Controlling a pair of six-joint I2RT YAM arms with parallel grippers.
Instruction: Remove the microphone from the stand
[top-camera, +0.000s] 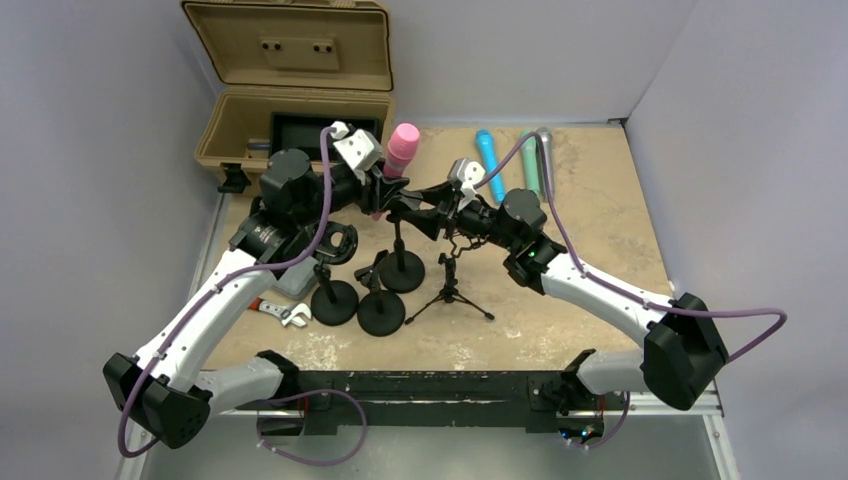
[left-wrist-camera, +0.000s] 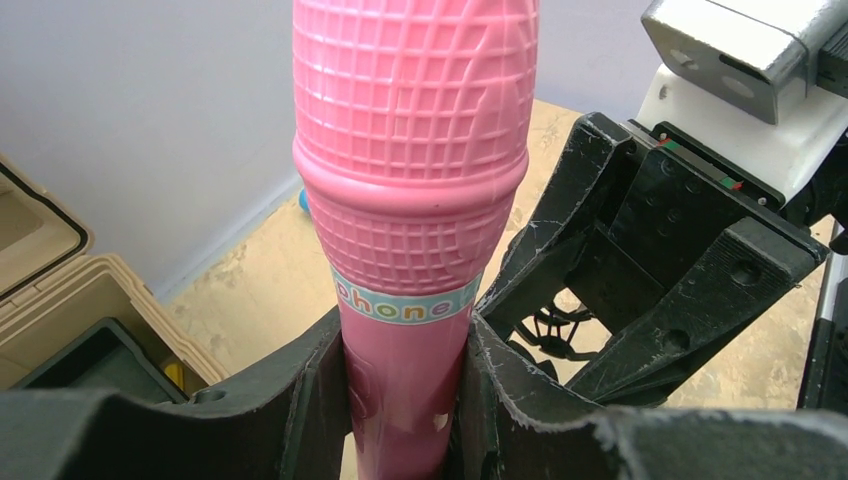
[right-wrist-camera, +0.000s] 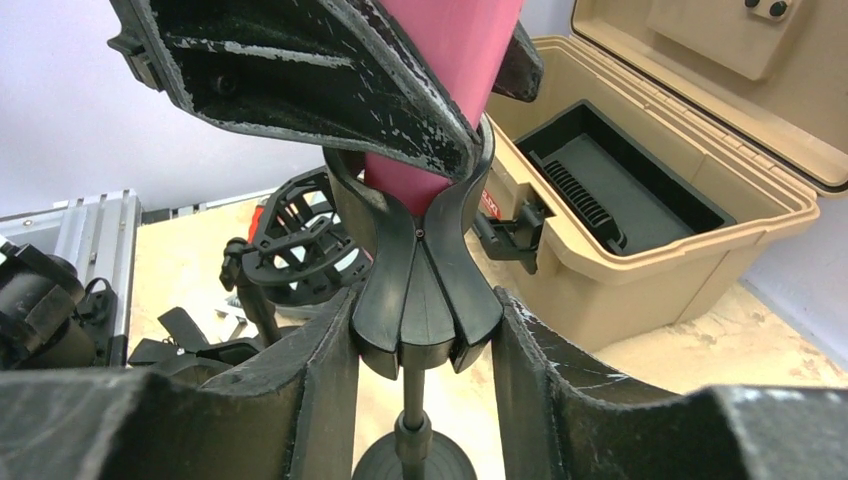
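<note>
Two robot arms meet over a tabletop stand (top-camera: 402, 270). The pink microphone (top-camera: 403, 146) is seated upright in the stand's black clip (right-wrist-camera: 425, 290), its ribbed head rising above both arms.

The left gripper (left-wrist-camera: 405, 410) is closed around the microphone's handle just above the clip, with its fingers (left-wrist-camera: 300, 420) pressed against both sides below a blue label band.

The right gripper (right-wrist-camera: 425, 310) comes in from the stand's right and brackets the clip at its wide lower end. Its jaws are drawn in narrow and appear to press on both sides of the clip, though the wrist view leaves that contact slightly uncertain.

Just in front of the stand, toward the arm bases, are two more round-based stands (top-camera: 335, 300) and a small tripod (top-camera: 450, 290). A wrench (top-camera: 285, 313) lies further to their left.

Behind and to the left of the stand, a tan case (top-camera: 230, 130) stands open with its lid raised and a black tray inside.

Well to the stand's right and toward the back wall, a blue microphone (top-camera: 490, 165) and a green one (top-camera: 530, 165) lie on the table (top-camera: 600, 220).
</note>
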